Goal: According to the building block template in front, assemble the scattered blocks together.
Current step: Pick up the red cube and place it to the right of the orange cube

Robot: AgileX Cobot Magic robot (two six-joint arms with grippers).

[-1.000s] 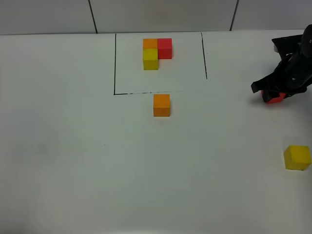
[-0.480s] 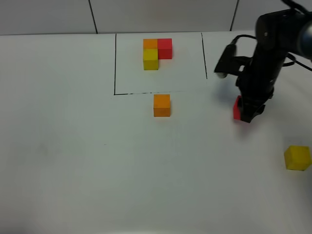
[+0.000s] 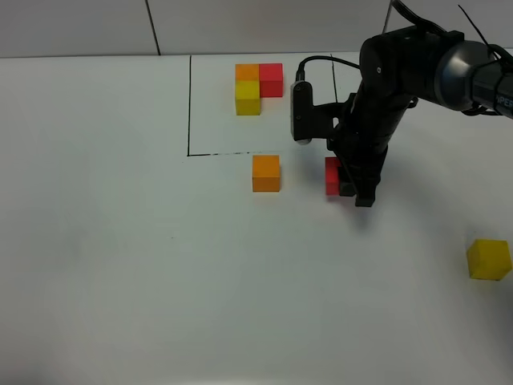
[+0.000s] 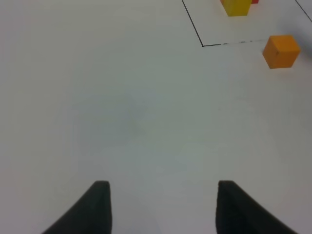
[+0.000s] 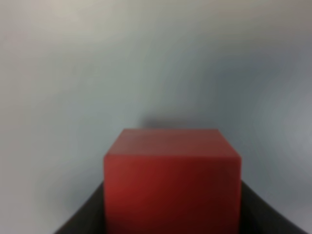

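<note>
Right tool is clamped shut on the red block, holding it near the loose orange block, on its right. Looks mid-placement to me. Next it needs to go flush against the orange one's right face, matching the template. Yellow block sits well off to orange's right. Left tool is spread open, holding nothing.

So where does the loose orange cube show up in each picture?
Exterior high: loose orange cube near the middle, just outside the black frame line.
Left wrist: the cube lies far ahead, just outside that line.
Right wrist: not in it.
Shared landmark: the black frame's corner.
</note>
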